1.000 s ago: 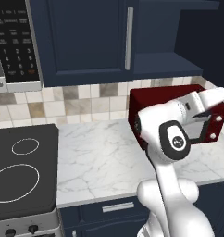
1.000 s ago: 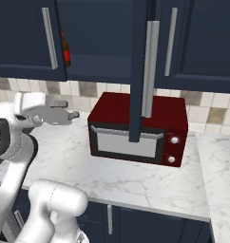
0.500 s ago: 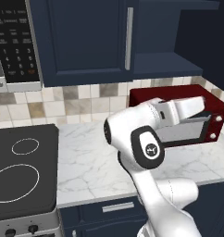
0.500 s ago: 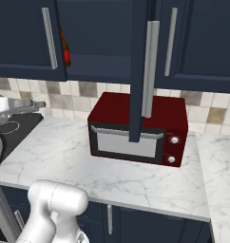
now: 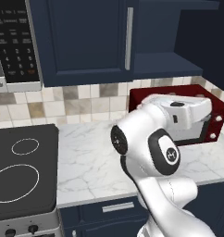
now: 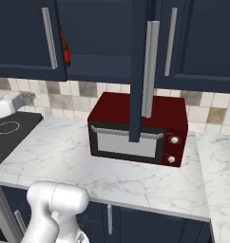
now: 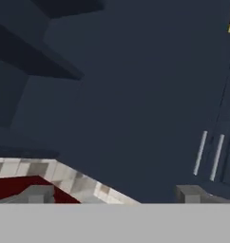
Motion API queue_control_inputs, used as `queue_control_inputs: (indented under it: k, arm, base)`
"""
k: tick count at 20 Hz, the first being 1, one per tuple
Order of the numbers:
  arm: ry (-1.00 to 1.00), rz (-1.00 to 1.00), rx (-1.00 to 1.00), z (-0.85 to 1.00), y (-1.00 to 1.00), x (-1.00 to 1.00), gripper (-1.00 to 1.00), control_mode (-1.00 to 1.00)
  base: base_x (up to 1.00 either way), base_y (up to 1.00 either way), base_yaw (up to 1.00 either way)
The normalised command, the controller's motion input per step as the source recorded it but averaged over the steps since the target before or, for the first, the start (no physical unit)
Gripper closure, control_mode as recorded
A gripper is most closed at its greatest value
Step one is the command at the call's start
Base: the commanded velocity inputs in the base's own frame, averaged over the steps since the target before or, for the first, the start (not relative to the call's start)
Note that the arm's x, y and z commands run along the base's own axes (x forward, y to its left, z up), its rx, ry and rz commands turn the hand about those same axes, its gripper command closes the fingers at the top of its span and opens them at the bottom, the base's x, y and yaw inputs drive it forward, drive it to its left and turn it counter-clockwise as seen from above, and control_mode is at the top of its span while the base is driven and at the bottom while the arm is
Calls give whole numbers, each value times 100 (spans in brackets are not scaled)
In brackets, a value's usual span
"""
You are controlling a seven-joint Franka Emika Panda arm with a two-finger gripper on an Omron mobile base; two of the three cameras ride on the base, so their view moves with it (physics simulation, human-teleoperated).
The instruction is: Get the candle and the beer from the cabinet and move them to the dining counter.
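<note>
The tool [image 7: 112, 192] stood spread wide with nothing between its fingertips [image 7: 38, 193], looking up at the dark navy cabinet [image 7: 136, 95] from near the red microwave [image 6: 138, 128]. From the right base camera, one cabinet door [image 6: 138, 71] hung open edge-on over the microwave, and in the gap behind it the beer [image 6: 65, 47] showed as a brown bottle with red on it, standing on the shelf. The candle could not be made out. The marble desk [image 6: 64, 156] below carried the microwave. The bottle looked to be rigid, smooth glass, fairly heavy and breakable; a hold around the labelled body seemed safer than the slim neck.
</note>
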Motion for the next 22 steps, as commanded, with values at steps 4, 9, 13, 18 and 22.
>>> queue_control_inputs:
  k: [4, 9, 13, 18, 22]
  arm:
    - [-18, 34, 7, 0, 0, 0, -100, -100]
    - [-16, 33, 7, 3, 3, 11, -100, -100]
    - [-11, 31, 5, 9, 28, 57, -100, -100]
    - [-2, 23, 1, 17, 37, 70, -100, -100]
    - [0, 15, 0, 9, 27, 63, -100, -100]
  base:
    - [0, 0, 0]
    - [0, 0, 0]
    - [0, 0, 0]
    - [0, 0, 0]
    - [0, 0, 0]
